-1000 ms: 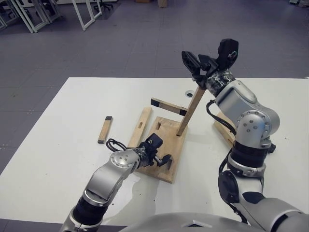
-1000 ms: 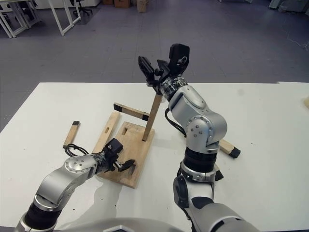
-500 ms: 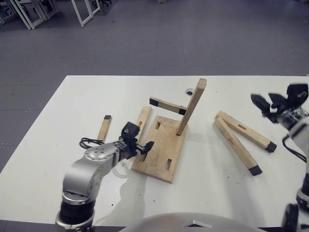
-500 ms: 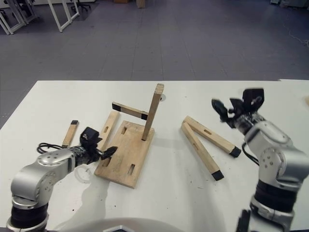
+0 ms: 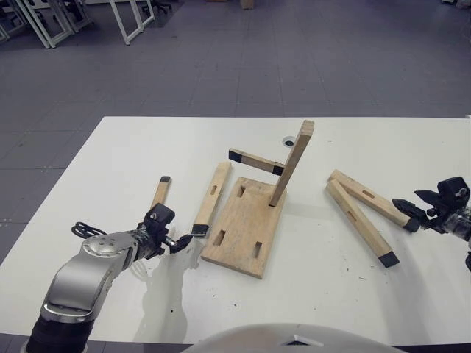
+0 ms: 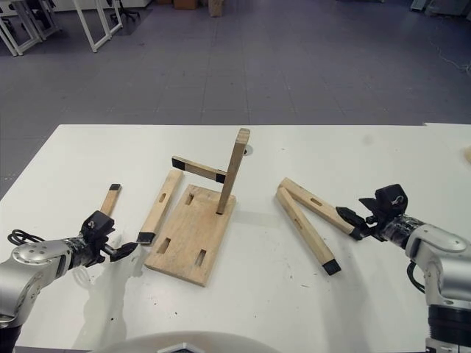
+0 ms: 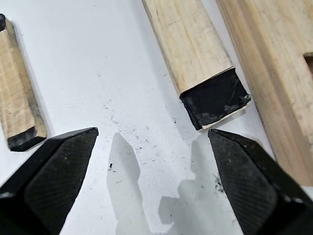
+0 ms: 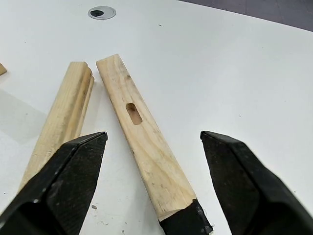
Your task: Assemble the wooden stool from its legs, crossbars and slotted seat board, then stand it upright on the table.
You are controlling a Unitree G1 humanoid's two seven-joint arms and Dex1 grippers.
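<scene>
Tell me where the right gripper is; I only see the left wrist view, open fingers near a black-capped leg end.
Observer: The right gripper is open, its fingers either side of a slotted leg lying on the table.
Operator: Is anything fitted into the seat board?
Observer: A tilted leg stands in the seat board, a crossbar jutting from its side.
Operator: More loose legs?
Observer: A second loose leg lies beside the slotted one.

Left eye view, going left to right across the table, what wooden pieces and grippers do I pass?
From the left: short crossbar → loose slotted leg → seat board → upright leg standing in the board → two legs lying side by side → right gripper, open.
</scene>
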